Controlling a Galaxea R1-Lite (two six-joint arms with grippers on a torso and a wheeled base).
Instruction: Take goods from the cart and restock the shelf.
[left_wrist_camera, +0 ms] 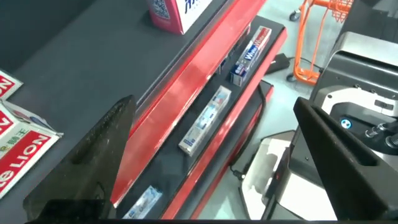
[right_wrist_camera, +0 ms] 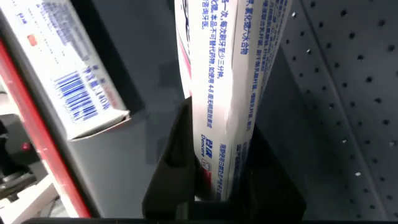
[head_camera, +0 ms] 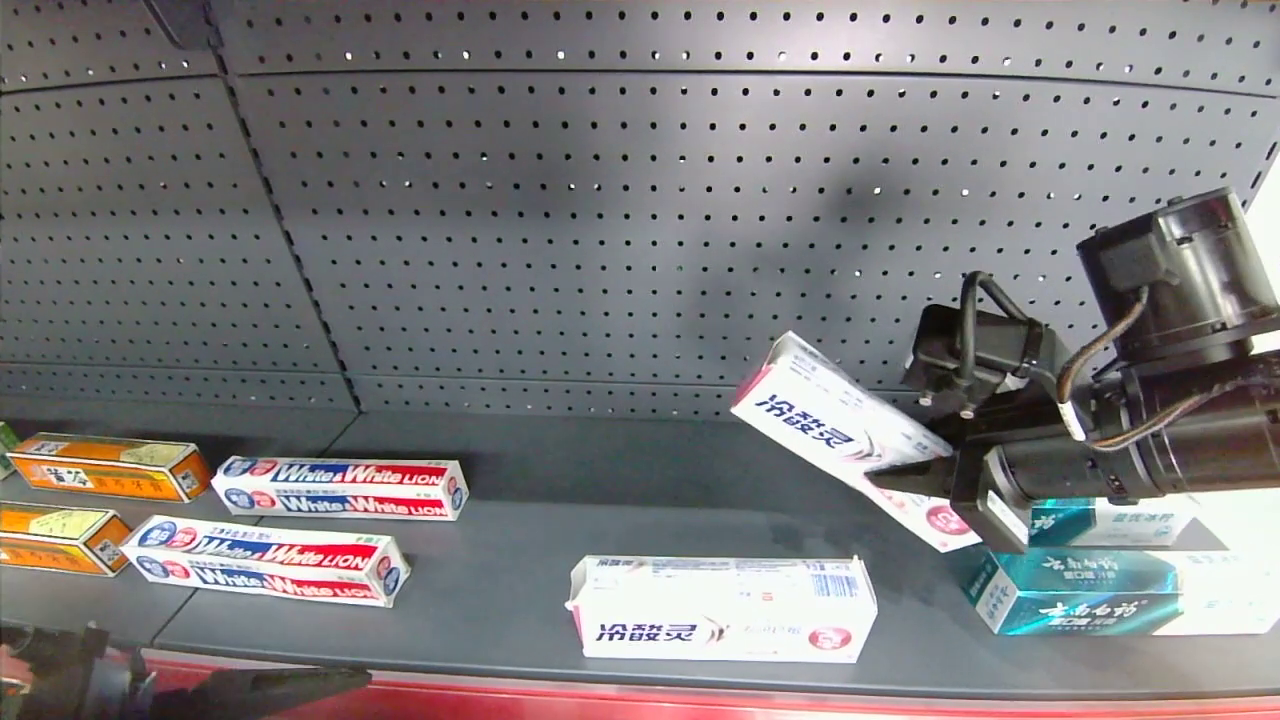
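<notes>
Bright, even light falls from above and slightly in front: the boxes point(head_camera: 340, 487) on the shelf point(head_camera: 620, 500) throw short soft shadows behind them. The pegboard point(head_camera: 500, 250) carries one broad dim patch (upper right). The teal boxes point(head_camera: 1080, 590) bleach to white at the right edge. Straight lines bow toward the head view's borders. Pale glare streaks the red shelf lip point(left_wrist_camera: 186, 81) in the left wrist view.

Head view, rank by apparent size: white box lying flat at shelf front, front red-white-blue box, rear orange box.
1. white box: largest, but it also lies nearest the camera.
2. front red-white-blue box: slightly smaller.
3. rear orange box: smallest, but it sits farther back, which may shrink it.
</notes>
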